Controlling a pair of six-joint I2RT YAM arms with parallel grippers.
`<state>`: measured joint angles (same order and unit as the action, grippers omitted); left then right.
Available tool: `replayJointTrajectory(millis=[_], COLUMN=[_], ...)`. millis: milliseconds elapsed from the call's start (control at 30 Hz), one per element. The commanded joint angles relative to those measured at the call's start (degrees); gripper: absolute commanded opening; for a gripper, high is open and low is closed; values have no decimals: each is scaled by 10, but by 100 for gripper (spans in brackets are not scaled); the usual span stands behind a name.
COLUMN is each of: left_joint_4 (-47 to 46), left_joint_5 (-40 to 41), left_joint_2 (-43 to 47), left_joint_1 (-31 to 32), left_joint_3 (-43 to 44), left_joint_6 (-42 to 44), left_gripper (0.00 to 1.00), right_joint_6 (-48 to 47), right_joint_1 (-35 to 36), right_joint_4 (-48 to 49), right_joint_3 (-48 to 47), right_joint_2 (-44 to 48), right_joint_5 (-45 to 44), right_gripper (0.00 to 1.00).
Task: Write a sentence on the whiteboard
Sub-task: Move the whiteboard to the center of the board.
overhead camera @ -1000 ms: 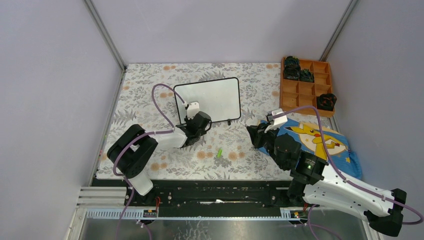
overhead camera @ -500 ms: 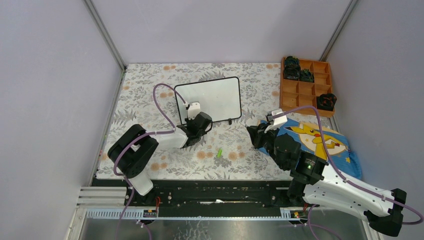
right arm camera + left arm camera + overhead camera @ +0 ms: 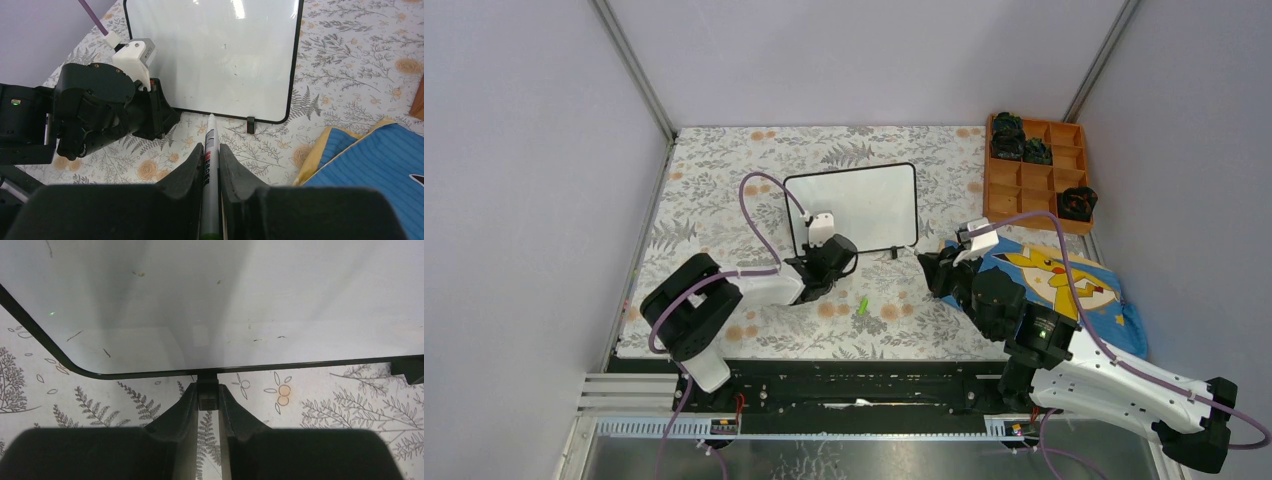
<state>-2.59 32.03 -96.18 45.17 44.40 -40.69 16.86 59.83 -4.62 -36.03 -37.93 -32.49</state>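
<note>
**Blank whiteboard pinched by its foot, marker aimed at it**

The whiteboard (image 3: 864, 200) sits mid-table, a bit toward the back. Its long axis runs left to right, with the right end turned slightly farther from the arms. It looks to be lying face up, though I can't tell whether the near edge is lifted off the cloth. The edge with the feet faces the arms.

The left gripper (image 3: 208, 390) is clenched on one small black foot (image 3: 208, 399) under the board's near edge, by the left corner. The other foot (image 3: 251, 125) sticks out by the right corner, free.

The right gripper (image 3: 210, 147) hangs just off the board's near right corner, clamped on a marker (image 3: 211, 130). The marker's tip points at the near edge without touching it.

Everything sits on a tablecloth (image 3: 724, 180) printed with grey ferns and small orange flowers. Plain pale grey walls (image 3: 864, 60) box it in, with metal posts at the back corners.

The board is a rounded-corner rectangle with a thin black frame. Its face is glossy white with just a few tiny dark specks. The marker barrel is white with dark lettering.

A small green cap (image 3: 862, 305) lies on the cloth between the arms. At the back right there's a wooden tray (image 3: 1036, 178) split into compartments, some holding black things I can't make out. A blue cloth (image 3: 1114, 310) with a yellow cartoon figure lies under the right arm.
</note>
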Motion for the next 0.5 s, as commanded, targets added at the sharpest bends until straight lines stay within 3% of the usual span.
replayJointTrajectory(millis=[0,267,467], left_joint_4=[8,39,59], left_joint_5=[15,37,54], left_joint_2=[22,28,29], left_joint_1=[27,77,96], left_joint_3=[-15,-30,-27], left_joint_6=[-21,-89,-113], left_gripper=[8,10,20], right_joint_6=[8,15,19], right_joint_1=[-2,-2,-2], right_joint_4=[9,9,5], right_joint_3=[-7,-6,-6], right_joint_2=[9,8,10], right_joint_5=[-9,-6,-4], right_gripper=[0,0,0])
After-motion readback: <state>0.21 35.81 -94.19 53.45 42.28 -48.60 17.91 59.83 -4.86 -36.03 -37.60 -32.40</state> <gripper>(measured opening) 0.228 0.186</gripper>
